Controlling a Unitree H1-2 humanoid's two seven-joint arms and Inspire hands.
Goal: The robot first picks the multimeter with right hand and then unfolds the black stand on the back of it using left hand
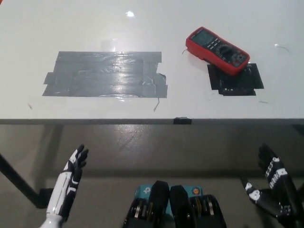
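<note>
A red multimeter [217, 49] lies face up on the white table [190, 102] at the back right, partly over a patch of black tape [236, 80]. Its back and stand are hidden. My white left hand [66, 187] hangs open below the table's front edge at the lower left, holding nothing. My black right hand [271, 187] sits low at the lower right, also below the table edge, open with fingers spread. Both hands are far from the multimeter.
A wide patch of grey tape [105, 74] covers the table's left middle. A small black tab [182, 120] sits on the table's front edge. Below the edge is grey floor, with a dark table leg [16, 183] at the lower left.
</note>
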